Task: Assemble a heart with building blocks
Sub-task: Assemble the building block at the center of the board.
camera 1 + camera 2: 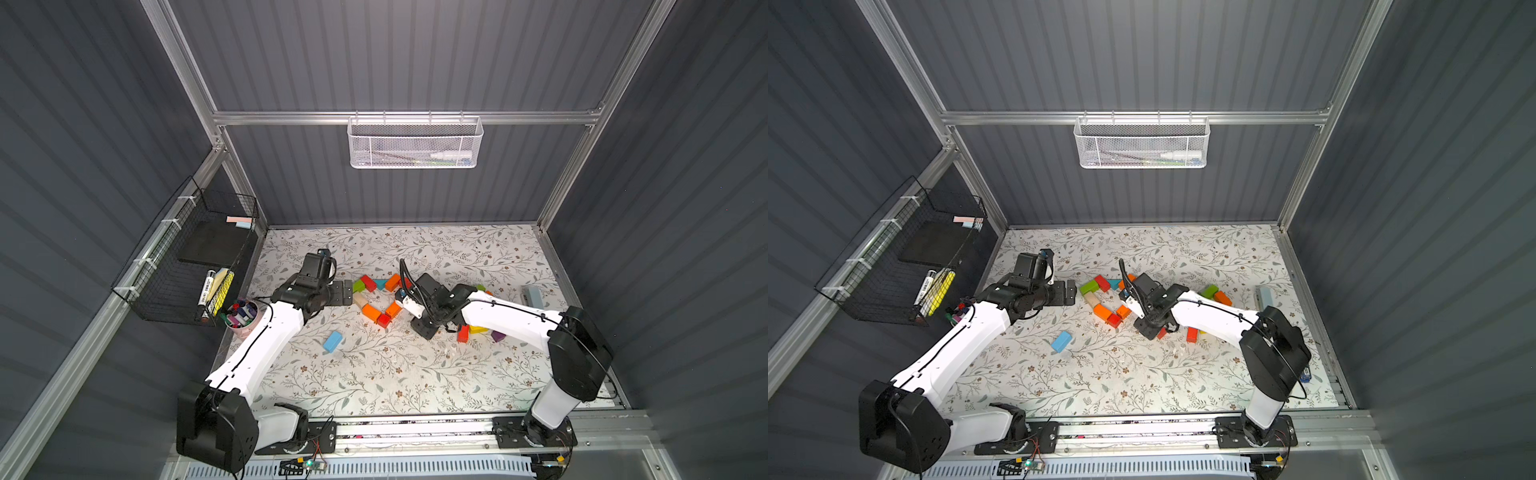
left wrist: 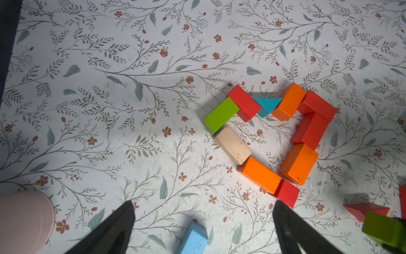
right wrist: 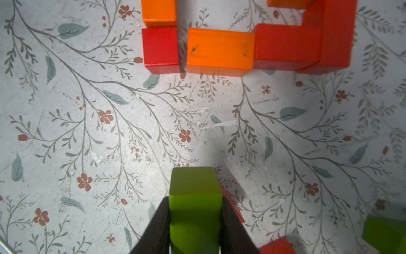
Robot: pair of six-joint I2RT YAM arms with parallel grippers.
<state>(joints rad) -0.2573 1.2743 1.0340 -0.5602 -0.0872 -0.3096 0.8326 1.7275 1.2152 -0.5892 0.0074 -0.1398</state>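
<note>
Right wrist view: my right end effector is clamped on a green block, a finger flat against each side. The block's long axis seems to run along the fingers, with its end poking out past the tips. It looks lifted well off the surface.

Across a stretch of bare surface ahead of the tips lies the lower flank of the heart. There I see a red cube, a thin gap, then an orange brick butted against red bricks that turn the corner. So the relation that matters is simple: the heart sits dead ahead of the held block, not off to either side.

In the left wrist view the outline reads as all but closed, so I cannot tell which slot this block is meant for. My guess is that it must be turned before it goes down, since it points at the flank rather than lying along it.

My left end effector is spread wide and holds nothing. In both top views it hovers just beside the heart's left edge. A light blue brick lies on the surface beneath it, apart from the outline.

The right arm has the load and is the nearer one to the heart's right side — I'd make the placement from there.
</note>
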